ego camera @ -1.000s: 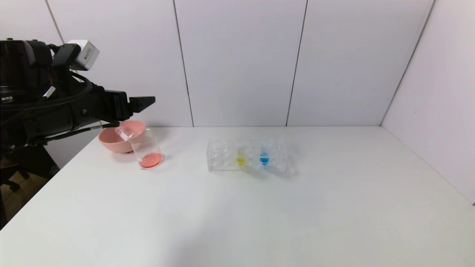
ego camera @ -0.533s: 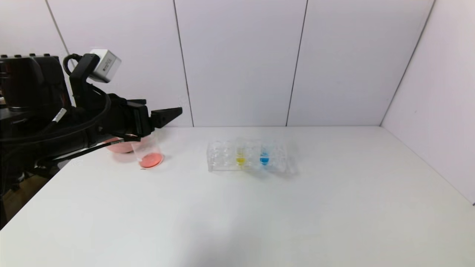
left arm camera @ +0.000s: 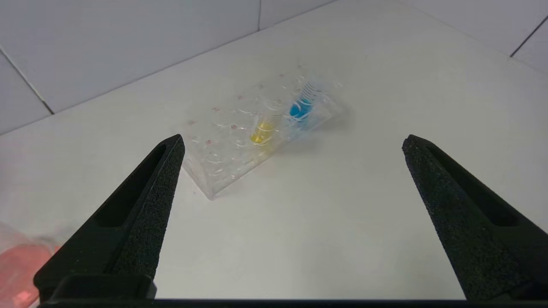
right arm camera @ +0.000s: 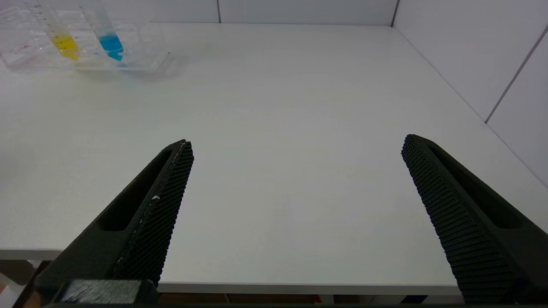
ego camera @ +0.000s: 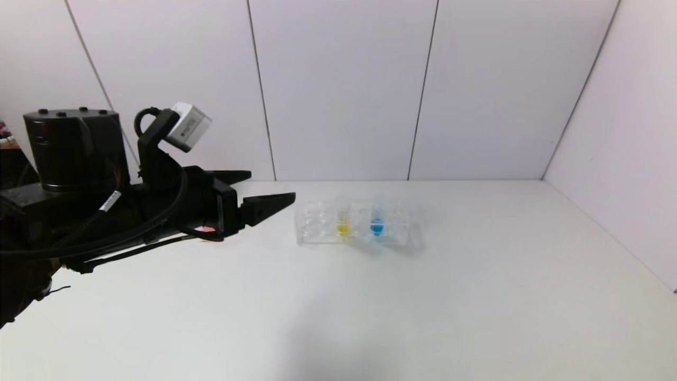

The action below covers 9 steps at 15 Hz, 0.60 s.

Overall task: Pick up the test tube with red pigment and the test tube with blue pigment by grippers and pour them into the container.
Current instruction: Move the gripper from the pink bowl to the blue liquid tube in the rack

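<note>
White wall panels close in a plain white worktop [ego camera: 423,296], and near its middle sits a clear tube rack [ego camera: 353,222], which I take as the landmark. Standing in the rack, the test tube with blue pigment [ego camera: 376,226] is on the far side from the arm, with a yellow-liquid tube [ego camera: 342,227] beside it, nearer the arm.

The left end effector [ego camera: 264,193] hovers just beside the rack's end, well above the worktop, its two black fingers spread wide and holding nothing. From its wrist view the rack lies straight ahead between the fingers. Behind the arm, away from the rack, a sliver of red liquid shows in what looks like the container [left arm camera: 17,265]; the arm hides most of it. I cannot see a test tube with red pigment anywhere.

The right end effector [right arm camera: 295,145] is also spread wide and empty, parked at the worktop's near edge, well apart from the rack.

The step in hand looks like the reach for the blue tube. To do it well, the fingers should pass over the yellow tube, straddle the blue one on its bare upper glass, close gently and lift straight up so the rack stays put.

No writing is readable; only tiny pinkish marks on the rack top.
</note>
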Motion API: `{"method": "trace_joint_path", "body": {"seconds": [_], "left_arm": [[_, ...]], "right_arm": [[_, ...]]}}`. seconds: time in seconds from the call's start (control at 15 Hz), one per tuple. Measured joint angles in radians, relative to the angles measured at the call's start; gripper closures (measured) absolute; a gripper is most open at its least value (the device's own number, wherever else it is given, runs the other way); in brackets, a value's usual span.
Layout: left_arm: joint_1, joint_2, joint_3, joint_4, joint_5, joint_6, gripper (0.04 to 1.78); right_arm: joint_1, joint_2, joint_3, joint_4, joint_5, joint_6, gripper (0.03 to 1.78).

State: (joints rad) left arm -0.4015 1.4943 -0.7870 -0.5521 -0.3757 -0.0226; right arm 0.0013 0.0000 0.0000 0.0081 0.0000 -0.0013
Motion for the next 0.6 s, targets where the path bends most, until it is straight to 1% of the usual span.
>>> {"method": "trace_joint_path", "body": {"seconds": [0.2,0.4,0.53,0.6], "left_arm": [[-0.047,0.032,0.019,-0.017,-0.009,0.000,0.04],[-0.096,0.097,0.043,-0.124,-0.015,-0.019,0.04],[-0.140,0.155,0.051,-0.210,-0.018,-0.035,0.04],[-0.164,0.179,0.051,-0.233,-0.018,-0.053,0.04]], "right_arm": [[0.000,0.000,0.000,0.000,0.000,0.000,0.04],[0.000,0.000,0.000,0.000,0.000,0.000,0.04],[0.000,0.000,0.000,0.000,0.000,0.000,0.04],[0.000,0.000,0.000,0.000,0.000,0.000,0.04]]}}
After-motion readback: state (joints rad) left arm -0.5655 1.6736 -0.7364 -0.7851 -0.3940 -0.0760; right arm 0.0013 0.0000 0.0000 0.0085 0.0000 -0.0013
